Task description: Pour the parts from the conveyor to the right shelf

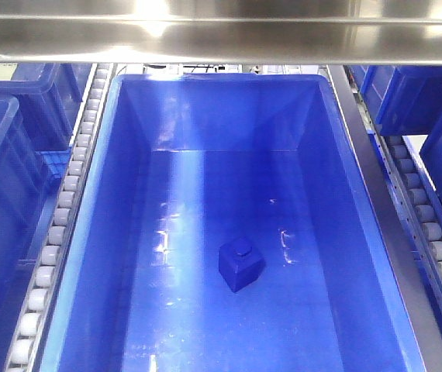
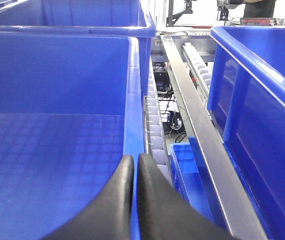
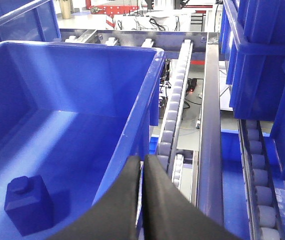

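The part, a small solid-blue block (image 1: 241, 264) with a round stud on top, rests upright on the floor of the large blue bin (image 1: 337, 194) on the right shelf's roller (image 1: 70, 186) lanes. The right wrist view shows the block (image 3: 27, 205) low on the left inside that bin (image 3: 142, 110). My right gripper (image 3: 142, 160) is shut, its tips just above the bin's right rim. My left gripper (image 2: 135, 159) is shut over the right wall of a neighbouring bin (image 2: 57, 100) with nothing in it. The conveyor is out of view. Only part of the right gripper shows at the right edge of the front view.
A steel crossbar (image 1: 221, 35) spans the top of the front view. Steel rails (image 2: 197, 125) and white rollers (image 3: 175, 95) run between the bins. More blue bins (image 3: 257, 60) stand to the right, and a smaller blue crate (image 2: 187, 175) sits lower down.
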